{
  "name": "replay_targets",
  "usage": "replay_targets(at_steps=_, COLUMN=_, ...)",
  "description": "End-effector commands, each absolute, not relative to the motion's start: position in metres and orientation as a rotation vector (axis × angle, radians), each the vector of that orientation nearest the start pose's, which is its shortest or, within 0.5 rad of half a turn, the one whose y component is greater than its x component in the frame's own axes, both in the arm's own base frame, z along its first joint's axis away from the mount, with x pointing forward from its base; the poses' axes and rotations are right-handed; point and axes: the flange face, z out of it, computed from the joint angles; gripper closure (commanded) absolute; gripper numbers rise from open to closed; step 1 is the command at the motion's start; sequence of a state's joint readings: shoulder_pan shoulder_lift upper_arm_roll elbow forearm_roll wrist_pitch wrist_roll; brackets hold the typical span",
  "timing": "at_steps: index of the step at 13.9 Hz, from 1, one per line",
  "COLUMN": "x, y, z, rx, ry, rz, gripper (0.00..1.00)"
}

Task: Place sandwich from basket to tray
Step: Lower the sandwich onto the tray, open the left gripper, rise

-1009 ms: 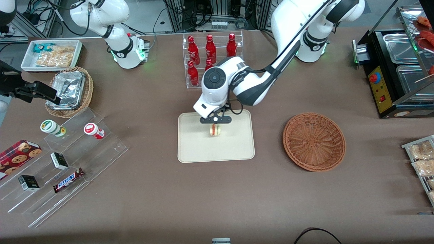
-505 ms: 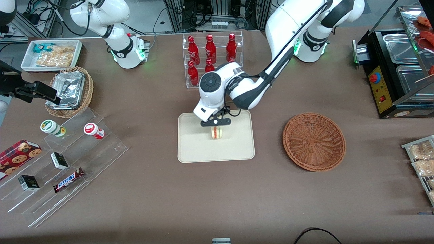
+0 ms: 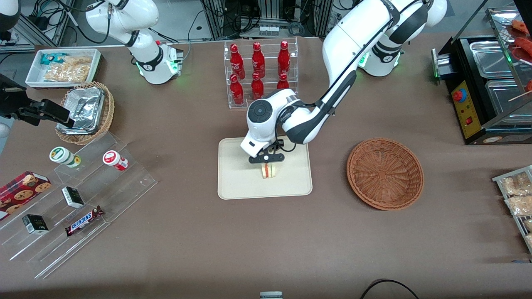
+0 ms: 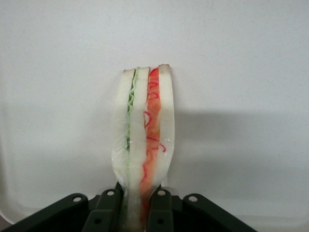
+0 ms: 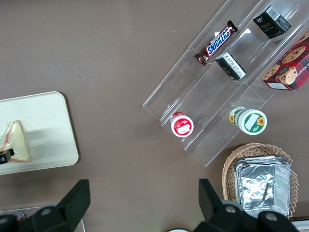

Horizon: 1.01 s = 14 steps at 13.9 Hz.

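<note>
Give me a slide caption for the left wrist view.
The hand grips the sandwich by one end, filling edge up, over the cream tray.

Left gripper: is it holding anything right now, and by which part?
Yes. The left gripper, over the tray, is shut on the sandwich, pinching one end of the wedge across its bread faces.

The left arm reaches from its base down toward the front camera, elbow bent, its wrist turned so the gripper (image 3: 266,162) points straight down low over the tray (image 3: 237,185). Its jaws are closed tight on the sandwich (image 4: 143,140) (both black fingers (image 4: 107,212) press the bread's sides), held upright on edge.
</note>
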<state>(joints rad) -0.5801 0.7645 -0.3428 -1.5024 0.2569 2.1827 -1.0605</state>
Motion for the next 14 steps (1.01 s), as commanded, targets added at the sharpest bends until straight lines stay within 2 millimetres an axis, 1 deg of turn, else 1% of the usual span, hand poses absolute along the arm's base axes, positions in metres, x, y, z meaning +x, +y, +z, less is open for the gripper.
replay_targets(at_steps=1, x=0.473, y=-0.533, z=0.258, rx=-3.116, ry=-0.144, rz=0.004, gripper=0.0)
replay_targets(at_steps=2, x=0.473, y=-0.53, z=0.276, rx=-3.106, ry=-0.158, rz=0.005, gripper=0.0)
replay_targets(at_steps=3, x=0.478, y=-0.52, z=0.305, rx=-3.088, ry=-0.191, rz=0.002, gripper=0.0)
replay_targets(at_steps=4, x=0.481, y=-0.507, z=0.335, rx=-3.073, ry=-0.225, rz=0.001, gripper=0.0)
replay_targets(at_steps=5, x=0.479, y=-0.49, z=0.37, rx=-3.057, ry=-0.264, rz=0.011, gripper=0.0)
replay_targets(at_steps=6, x=0.48, y=-0.472, z=0.4, rx=-3.06, ry=-0.319, rz=0.008, gripper=0.0)
replay_targets(at_steps=7, x=0.477, y=-0.451, z=0.43, rx=-3.056, ry=-0.361, rz=-0.011, gripper=0.0)
replay_targets(at_steps=9, x=0.476, y=-0.403, z=0.478, rx=-2.999, ry=-0.454, rz=-0.03, gripper=0.0)
replay_targets(at_steps=10, x=0.475, y=-0.378, z=0.5, rx=-2.978, ry=-0.51, rz=-0.002, gripper=0.0)
replay_targets(at_steps=11, x=0.48, y=-0.349, z=0.519, rx=-2.967, ry=-0.555, rz=0.041, gripper=0.0)
replay_targets(at_steps=12, x=0.482, y=-0.328, z=0.533, rx=-2.96, ry=-0.536, rz=0.069, gripper=0.0)
replay_targets(at_steps=14, x=0.487, y=-0.278, z=0.556, rx=-2.954, ry=-0.491, rz=0.161, gripper=0.0)
